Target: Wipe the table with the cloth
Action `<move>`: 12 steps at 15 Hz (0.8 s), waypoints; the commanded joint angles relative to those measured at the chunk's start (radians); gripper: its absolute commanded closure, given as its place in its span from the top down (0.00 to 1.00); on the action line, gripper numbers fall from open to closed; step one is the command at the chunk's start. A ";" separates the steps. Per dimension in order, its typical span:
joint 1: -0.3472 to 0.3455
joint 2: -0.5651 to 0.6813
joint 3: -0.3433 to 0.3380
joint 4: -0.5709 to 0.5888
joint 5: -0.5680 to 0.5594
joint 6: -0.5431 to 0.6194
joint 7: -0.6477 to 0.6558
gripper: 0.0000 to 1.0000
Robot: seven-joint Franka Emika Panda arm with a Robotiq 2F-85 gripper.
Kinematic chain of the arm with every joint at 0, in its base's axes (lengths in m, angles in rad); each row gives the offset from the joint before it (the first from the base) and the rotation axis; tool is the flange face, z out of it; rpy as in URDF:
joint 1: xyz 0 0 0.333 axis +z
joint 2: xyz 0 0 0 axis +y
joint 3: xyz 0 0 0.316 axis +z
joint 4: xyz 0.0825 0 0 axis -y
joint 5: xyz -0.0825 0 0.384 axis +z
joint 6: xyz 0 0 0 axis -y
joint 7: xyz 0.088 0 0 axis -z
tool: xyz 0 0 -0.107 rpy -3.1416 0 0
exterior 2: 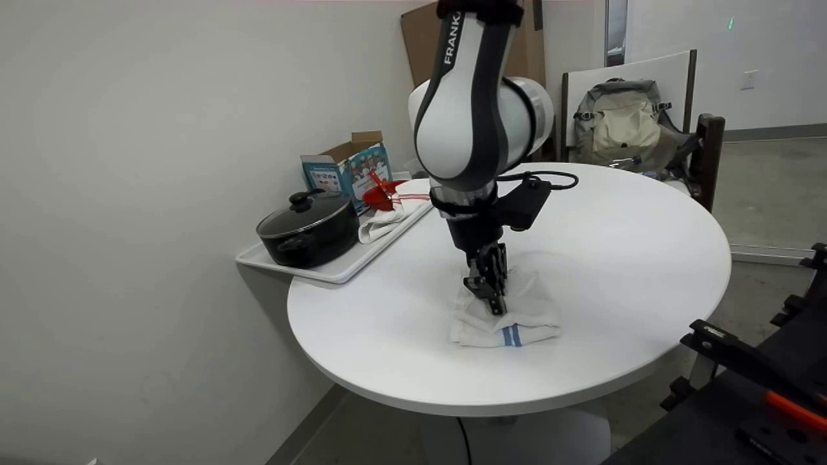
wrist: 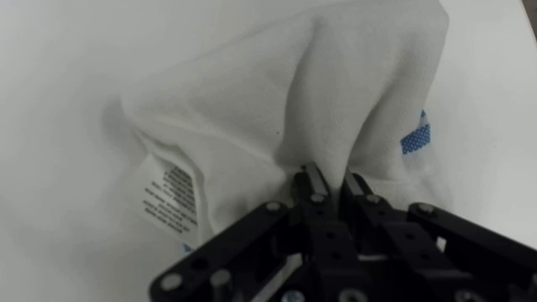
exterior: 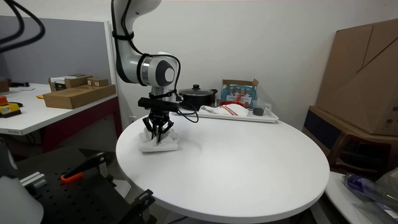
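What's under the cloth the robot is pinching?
The white table, which shows all around the cloth. The patch right beneath is covered, so I can't see whether any mess hides there.

White letters spelling FRANKA, the last less plain, run upward along a dark stripe of the robot arm in an exterior view. In the wrist view, several lines of dark print stand on the white tag of the cloth, too blurred to read. Small lettering on the blue box at the far side cannot be made out. At the left, a short code on the near edge of the desk is too small to read; at the right, printed marks on the large carton are unclear.
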 commanded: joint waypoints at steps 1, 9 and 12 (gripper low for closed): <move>0.018 0.193 -0.031 0.201 0.026 -0.029 0.006 0.03; -0.015 0.240 -0.069 0.381 0.035 -0.112 -0.020 0.03; -0.052 0.237 -0.100 0.395 0.032 -0.110 -0.030 0.03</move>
